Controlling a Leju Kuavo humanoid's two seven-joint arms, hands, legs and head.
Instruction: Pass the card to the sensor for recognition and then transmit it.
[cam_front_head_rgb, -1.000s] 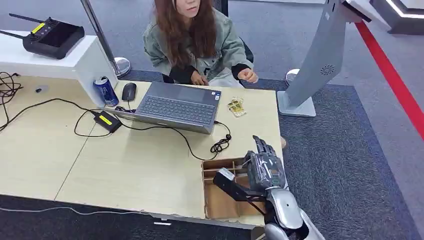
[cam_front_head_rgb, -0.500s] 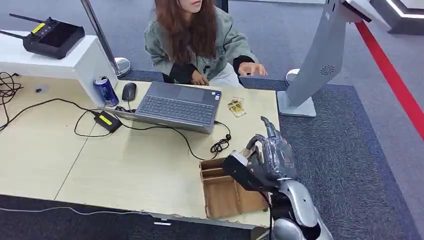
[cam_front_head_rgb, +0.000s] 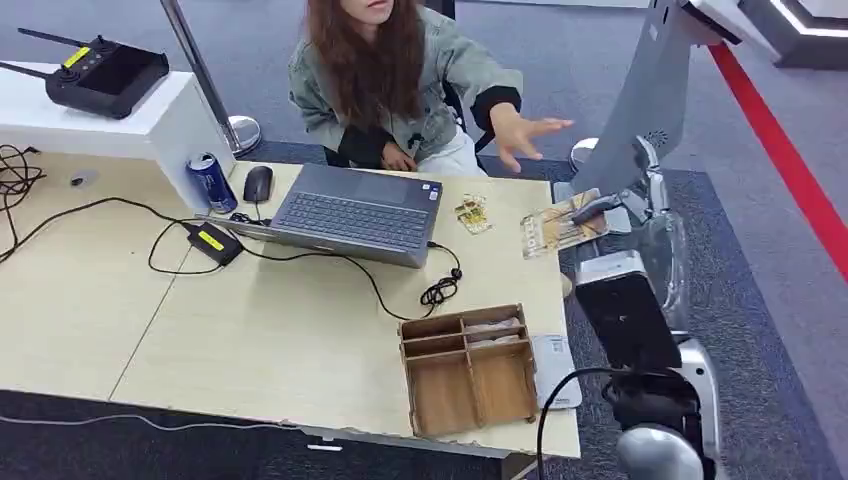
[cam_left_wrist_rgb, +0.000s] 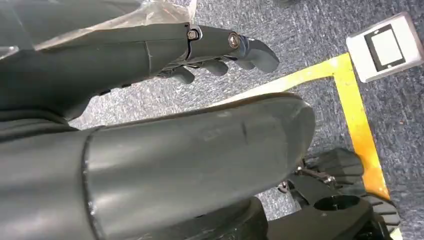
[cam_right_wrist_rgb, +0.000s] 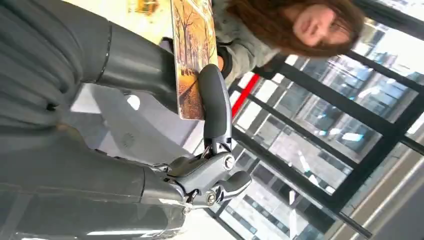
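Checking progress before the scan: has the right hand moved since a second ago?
Yes. The right hand rose from the wooden tray toward the grey stand, holding the card.

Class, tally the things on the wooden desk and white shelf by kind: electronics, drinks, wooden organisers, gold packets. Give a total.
Electronics: 5 (laptop, mouse, power adapter, remote controller, white sensor)
Drinks: 1 (can)
Wooden organisers: 1 (tray)
Gold packets: 1 (bundle)
Total: 8

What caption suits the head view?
The robot's right hand holds a picture card over the table's edge toward a seated person.
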